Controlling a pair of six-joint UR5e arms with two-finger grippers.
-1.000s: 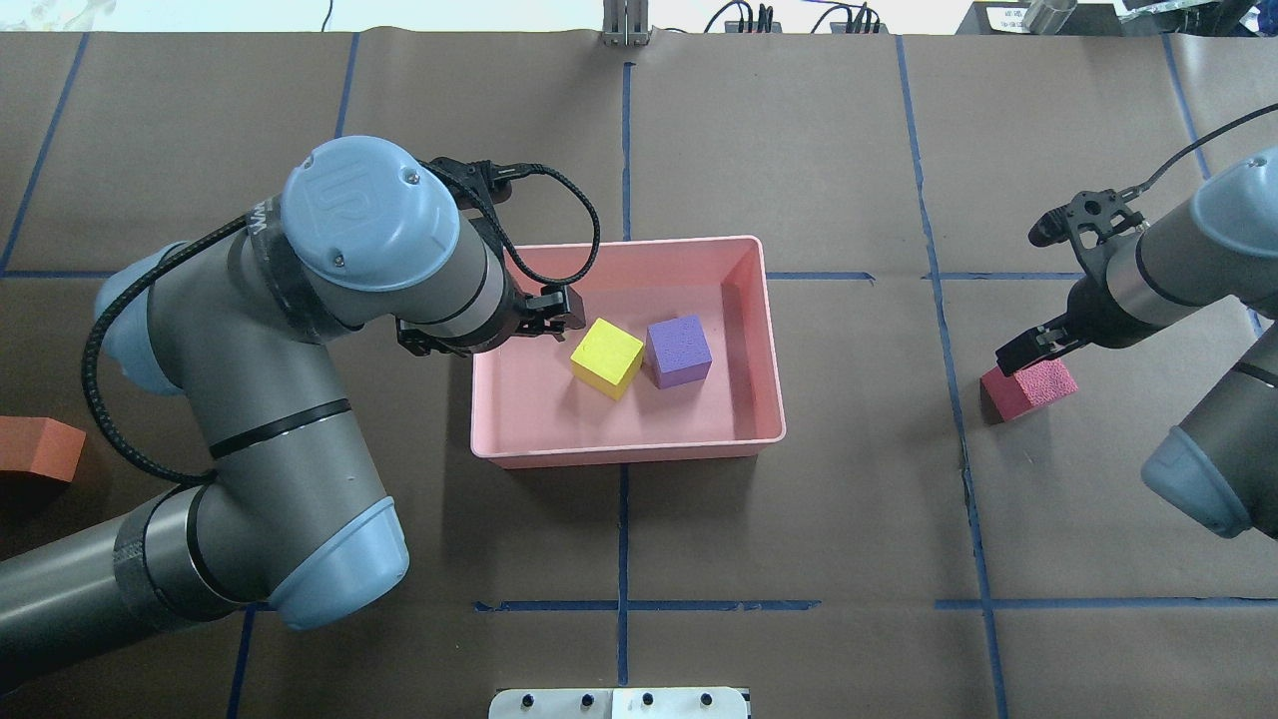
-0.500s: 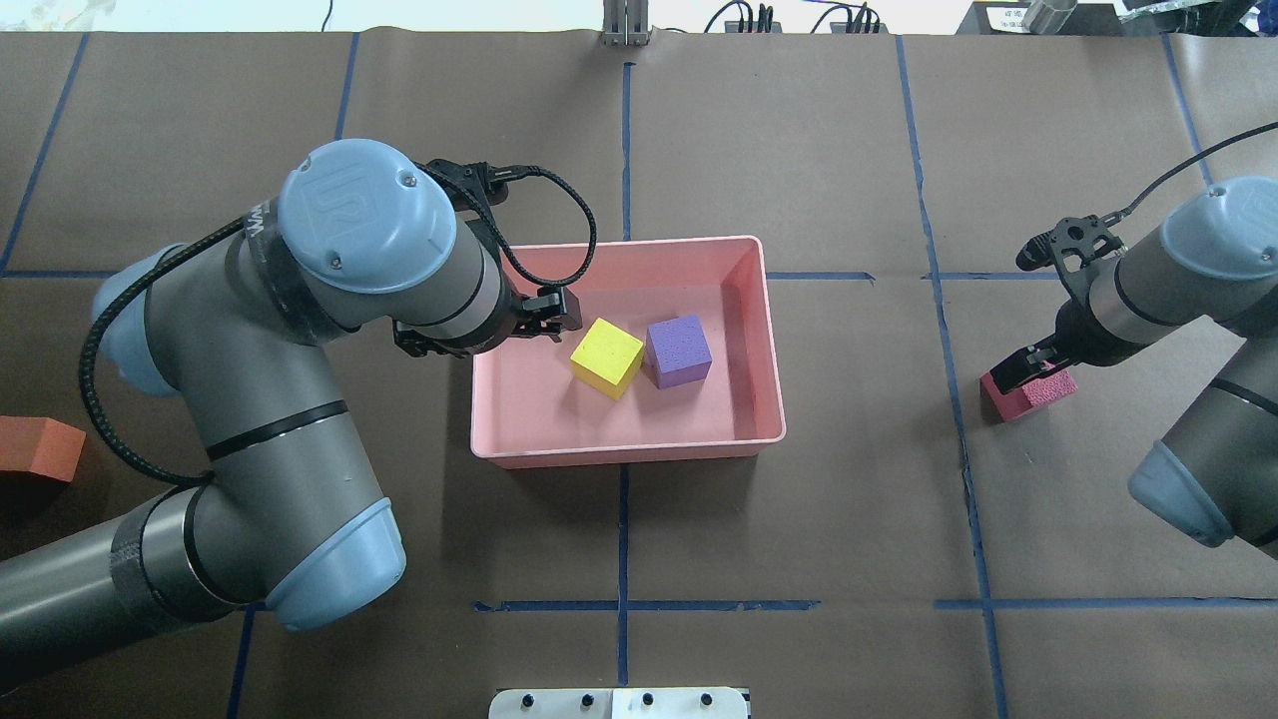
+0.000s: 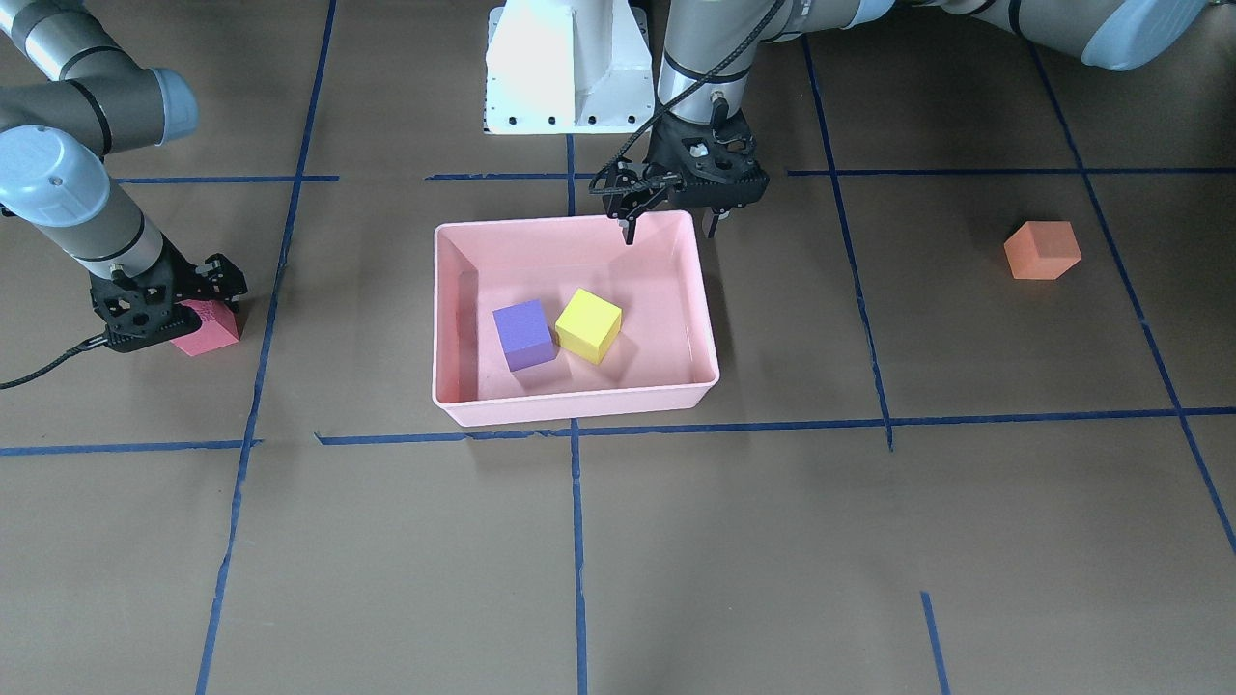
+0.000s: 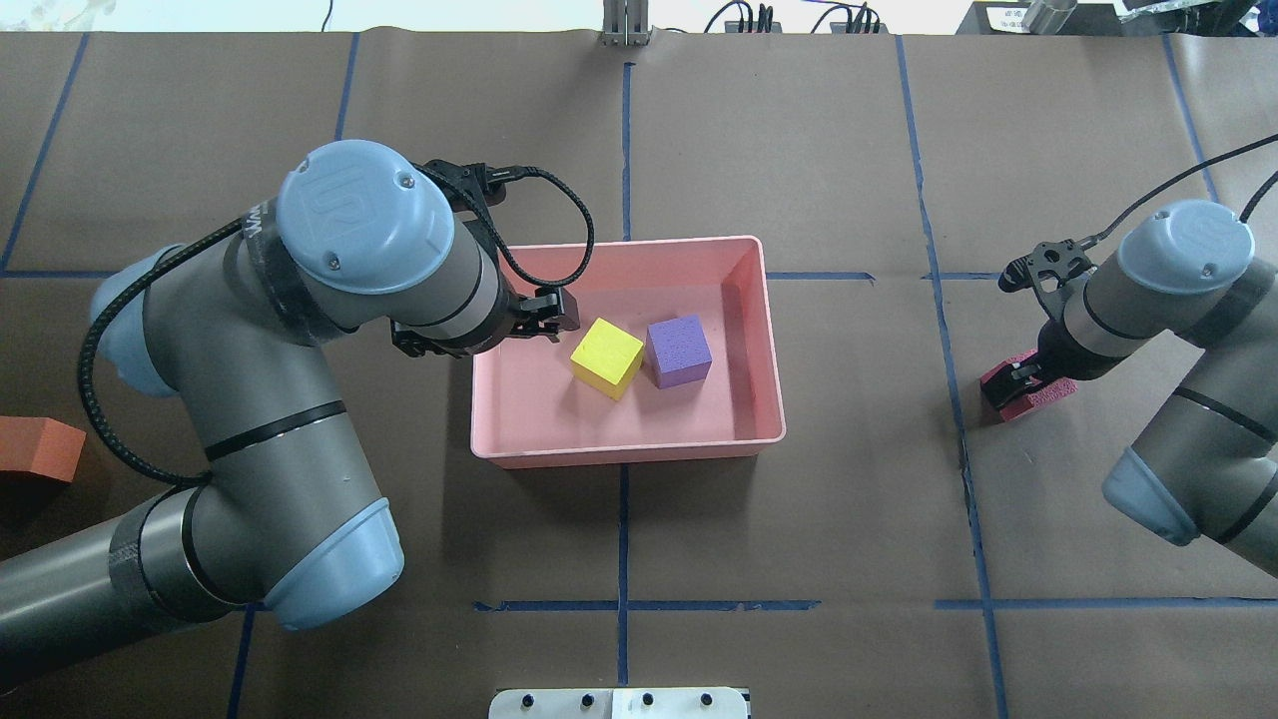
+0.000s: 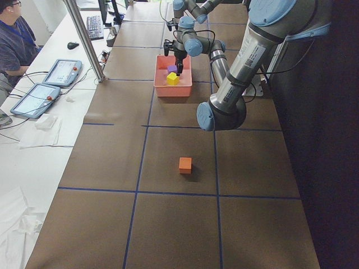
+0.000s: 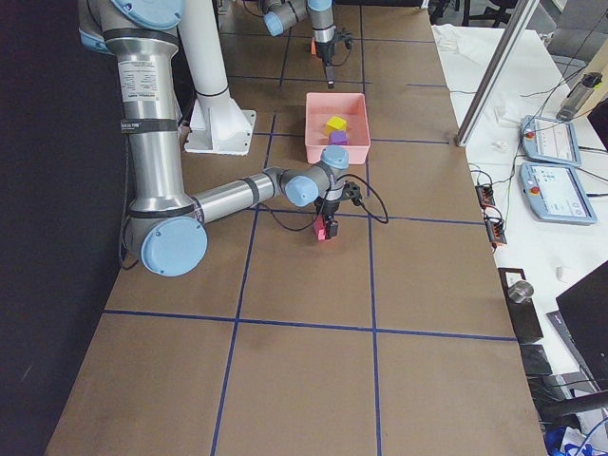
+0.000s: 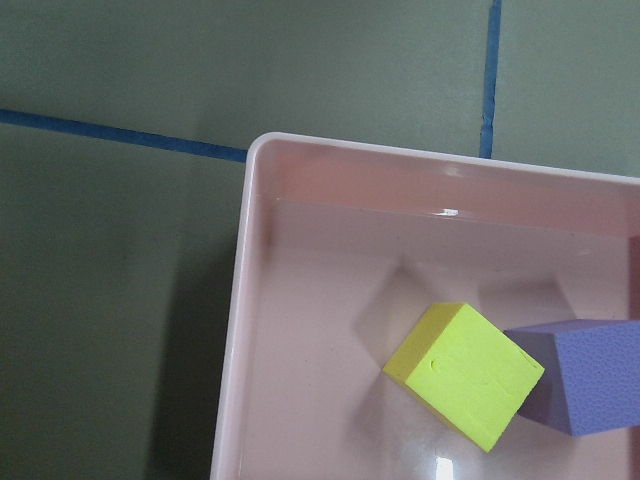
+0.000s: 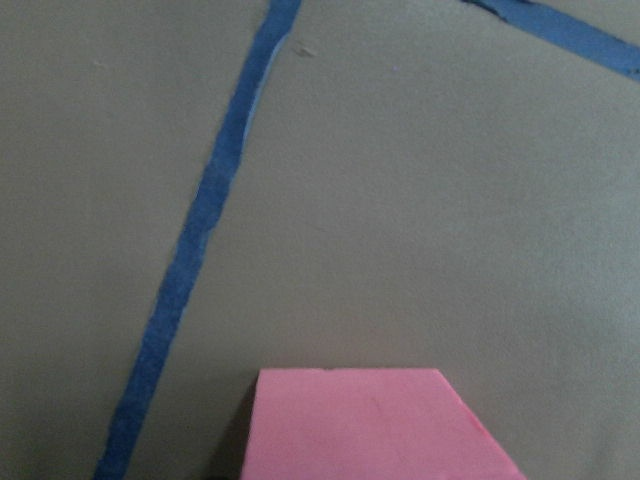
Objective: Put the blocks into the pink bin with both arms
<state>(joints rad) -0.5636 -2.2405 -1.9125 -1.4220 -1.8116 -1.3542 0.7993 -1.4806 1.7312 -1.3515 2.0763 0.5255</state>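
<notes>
The pink bin (image 4: pixel 629 451) (image 3: pixel 570 410) holds the yellow block (image 4: pixel 606 357) (image 3: pixel 588 325) (image 7: pixel 465 372) and the purple block (image 4: pixel 678 351) (image 3: pixel 522 334) side by side. My left gripper (image 4: pixel 547 318) (image 3: pixel 671 230) is open and empty above the bin's wall nearest the left arm. My right gripper (image 4: pixel 1018 384) (image 3: pixel 159 328) is down at the red-pink block (image 4: pixel 1043 397) (image 3: pixel 208 328) (image 8: pixel 370 425), which rests on the table; the jaws look open around it. The orange block (image 4: pixel 38 449) (image 3: pixel 1041 250) lies alone by the left arm.
The white pedestal base (image 3: pixel 565 68) stands behind the bin. Blue tape lines cross the brown table cover. In the exterior left view an operator's bench with tablets (image 5: pixel 61 73) and a metal post (image 5: pixel 84 39) runs along the left table edge.
My right arm has swung in and lowered its gripper onto the red-pink block, which has not moved. My left arm has barely shifted.
</notes>
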